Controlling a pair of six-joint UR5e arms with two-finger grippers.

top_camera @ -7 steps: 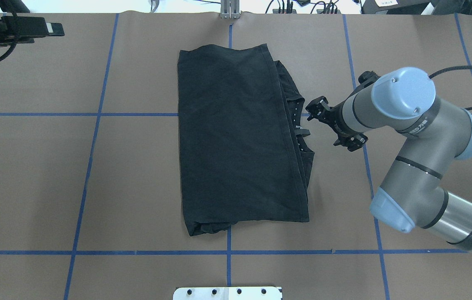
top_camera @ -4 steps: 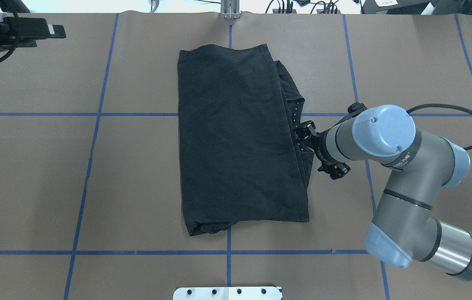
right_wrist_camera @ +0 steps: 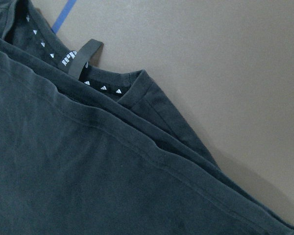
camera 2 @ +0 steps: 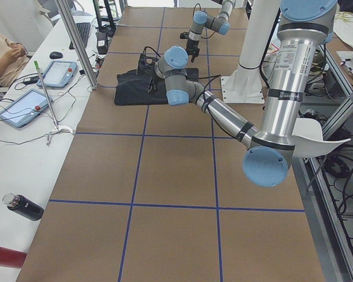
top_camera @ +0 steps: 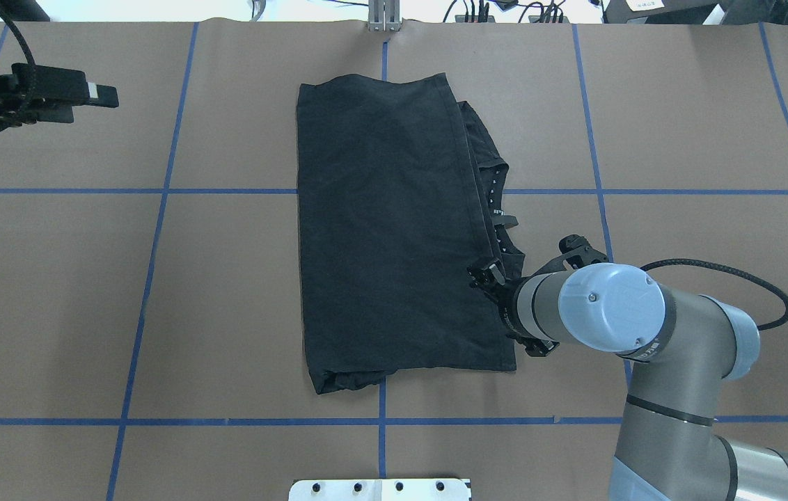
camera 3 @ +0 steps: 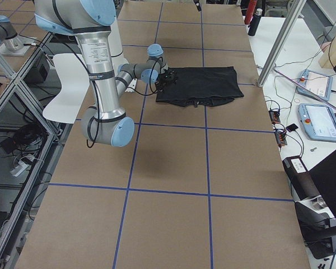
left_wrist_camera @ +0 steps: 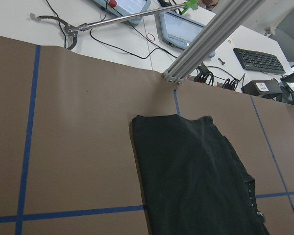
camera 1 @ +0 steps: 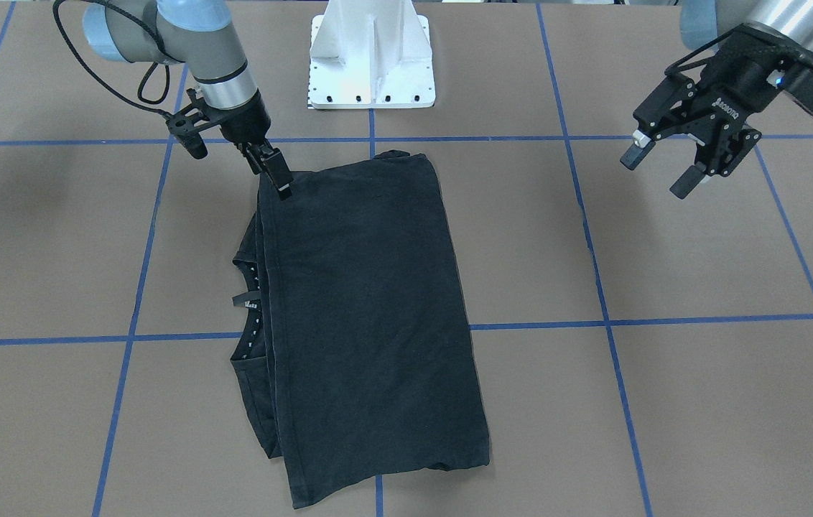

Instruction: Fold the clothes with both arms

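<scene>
One black folded T-shirt (top_camera: pixel 387 229) (collar (top_camera: pixel 498 198) exposed); left gripper (camera 1: pixel 658 172) splayed, right gripper (camera 1: pixel 279 179) open.

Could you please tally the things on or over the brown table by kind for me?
black T-shirt: 1
robot grippers: 2 (left gripper, right gripper)
white pedestal: 1
Total: 4
</scene>
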